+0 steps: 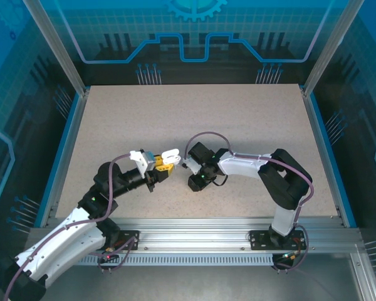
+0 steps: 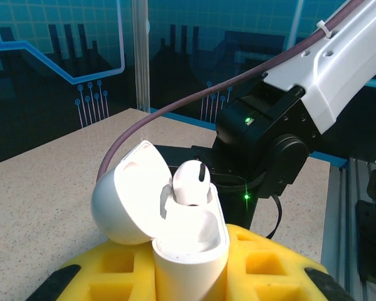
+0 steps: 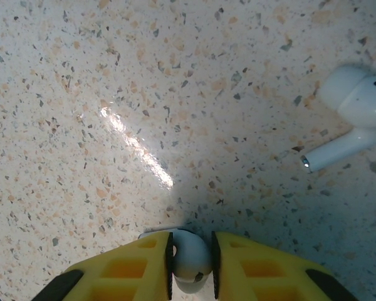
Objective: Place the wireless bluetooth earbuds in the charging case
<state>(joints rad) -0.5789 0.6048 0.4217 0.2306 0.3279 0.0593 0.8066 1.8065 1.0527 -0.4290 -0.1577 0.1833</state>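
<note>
Right hand [image 3: 191, 244] clamped on a held earbud [image 3: 189, 260] down at the surface [image 3: 113, 94]: the pick-up step, with the carry to the case still to come.
The left hand [image 2: 191, 269] is clamped on the white charging case [image 2: 191, 241]. Its lid [image 2: 128, 194] hangs open to that hand's left, and a seated earbud [image 2: 191, 182] stands in one socket, seemingly not pressed home. Next, I judge, the right hand must lift, turn the stem downward and line it up with the free socket. A loose earbud [image 3: 354, 103], glossy white and stemmed, lies ahead and to the right of the right hand.
</note>
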